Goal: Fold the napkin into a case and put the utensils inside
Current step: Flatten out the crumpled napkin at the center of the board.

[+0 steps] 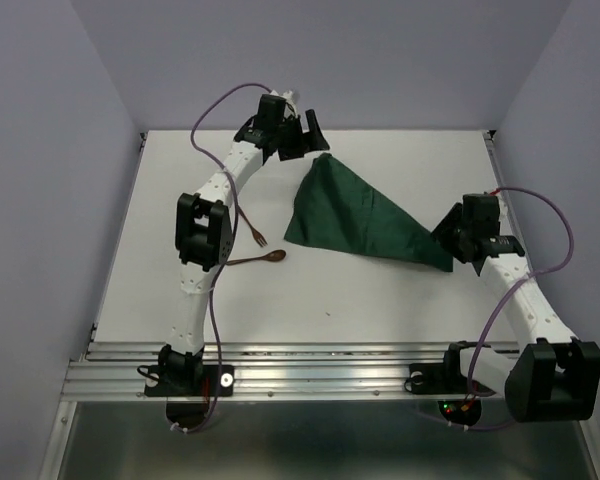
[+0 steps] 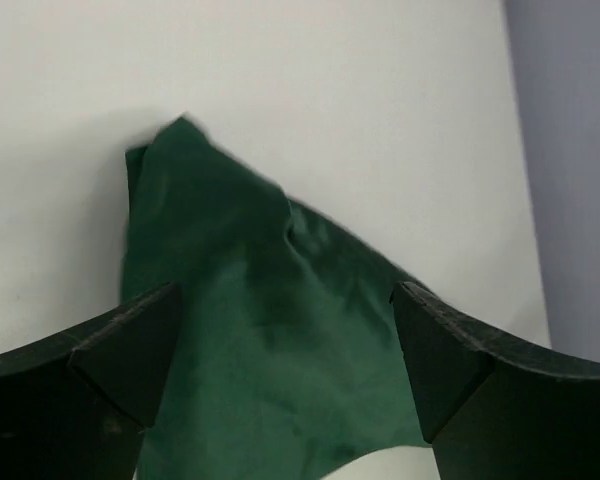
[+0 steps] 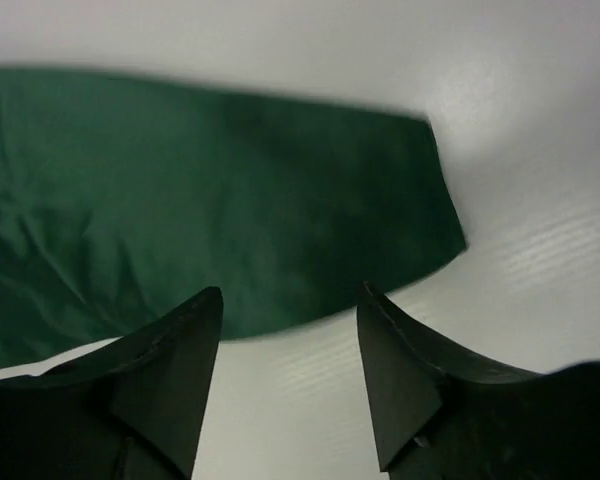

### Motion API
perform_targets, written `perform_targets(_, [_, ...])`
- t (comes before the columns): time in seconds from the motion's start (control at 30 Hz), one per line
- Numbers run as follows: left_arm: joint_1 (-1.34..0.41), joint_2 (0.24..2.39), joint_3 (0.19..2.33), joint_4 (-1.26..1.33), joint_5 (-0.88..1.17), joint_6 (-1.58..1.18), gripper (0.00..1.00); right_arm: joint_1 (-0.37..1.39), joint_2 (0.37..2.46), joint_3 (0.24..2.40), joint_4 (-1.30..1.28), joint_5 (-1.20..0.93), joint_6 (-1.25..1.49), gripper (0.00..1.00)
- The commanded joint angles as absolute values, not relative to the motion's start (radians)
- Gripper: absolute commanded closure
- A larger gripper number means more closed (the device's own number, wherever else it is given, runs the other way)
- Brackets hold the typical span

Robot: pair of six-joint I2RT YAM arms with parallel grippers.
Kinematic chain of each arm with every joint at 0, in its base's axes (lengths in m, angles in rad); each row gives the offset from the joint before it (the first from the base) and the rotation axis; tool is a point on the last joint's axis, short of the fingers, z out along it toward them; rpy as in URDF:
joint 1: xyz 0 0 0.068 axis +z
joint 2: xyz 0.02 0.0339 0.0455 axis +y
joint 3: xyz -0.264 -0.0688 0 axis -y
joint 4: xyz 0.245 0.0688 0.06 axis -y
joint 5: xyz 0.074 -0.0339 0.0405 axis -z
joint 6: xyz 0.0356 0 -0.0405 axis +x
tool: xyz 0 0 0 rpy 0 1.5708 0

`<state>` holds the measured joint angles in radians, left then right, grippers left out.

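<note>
One napkin [image 1: 350, 215] is lying on the table [image 1: 380, 300] toward its far edge, with one fork [image 1: 255, 232] and one spoon [image 1: 262, 258] lying left of it. The left gripper [image 2: 285, 310] is gaping wide and the right gripper [image 3: 290, 300] is standing half-parted, both empty.

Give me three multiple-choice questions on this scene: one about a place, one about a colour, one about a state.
1. Where do the fork and spoon lie? A) on the table, left of the napkin B) on top of the napkin C) wrapped inside it
2. What colour is the napkin? A) white B) dark green C) red
3. How do the left jaws stand? A) shut on the napkin B) shut on the spoon C) open, gripping nothing
Answers: 1 A, both lie on bare table beside the napkin; 2 B, every view shows it dark green; 3 C, the left wrist view shows them wide apart, clamping nothing.
</note>
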<state>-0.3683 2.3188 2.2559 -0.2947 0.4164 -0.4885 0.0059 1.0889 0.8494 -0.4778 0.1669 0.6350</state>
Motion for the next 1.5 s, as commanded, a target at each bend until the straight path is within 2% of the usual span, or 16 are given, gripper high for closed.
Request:
perform_targets(0.0, [-0.368,2.266,2.298,-0.368,0.445,-0.448,0.01,-0.002,1.112,0.798,-0.54,0.129,0.666,0.36])
perform_targets(0.1, [-0.368,2.185,2.223,-0.411,0.347,-0.402,0.01,-0.002,1.097,0.788,-0.541,0.185,0.66,0.34])
perform_targets(0.17, [-0.371,2.137,2.143,-0.463,0.241,-0.381,0.05,-0.002,1.095,0.819,-0.541,0.216,0.643,0.31])
perform_targets(0.33, [-0.406,1.997,1.91,-0.571,0.037,-0.35,0.32,-0.002,1.127,0.871,-0.516,0.203,0.624,0.31])
perform_targets(0.4, [-0.437,1.953,1.775,-0.562,0.011,-0.367,0.42,-0.002,1.152,0.867,-0.48,0.166,0.621,0.31])
perform_targets(0.43, [-0.457,1.928,1.685,-0.525,0.017,-0.383,0.5,-0.002,1.17,0.859,-0.46,0.14,0.627,0.32])
perform_targets(0.6, [-0.505,1.907,1.523,-0.514,-0.058,-0.494,0.5,-0.002,1.212,0.861,-0.44,0.098,0.641,0.32])
perform_targets(0.8, [-0.526,1.907,1.453,-0.534,-0.11,-0.595,0.36,-0.002,1.206,0.854,-0.439,0.104,0.621,0.31])
perform_targets(0.93, [-0.525,1.907,1.391,-0.492,-0.121,-0.652,0.43,-0.002,1.21,0.851,-0.44,0.103,0.62,0.3])
perform_targets(1.27, [-0.519,1.96,1.377,-0.39,-0.094,-0.663,0.47,-0.002,1.215,0.847,-0.439,0.094,0.626,0.29])
perform_targets(1.47, [-0.517,1.989,1.382,-0.325,-0.04,-0.666,0.53,-0.002,1.212,0.838,-0.439,0.092,0.629,0.29])
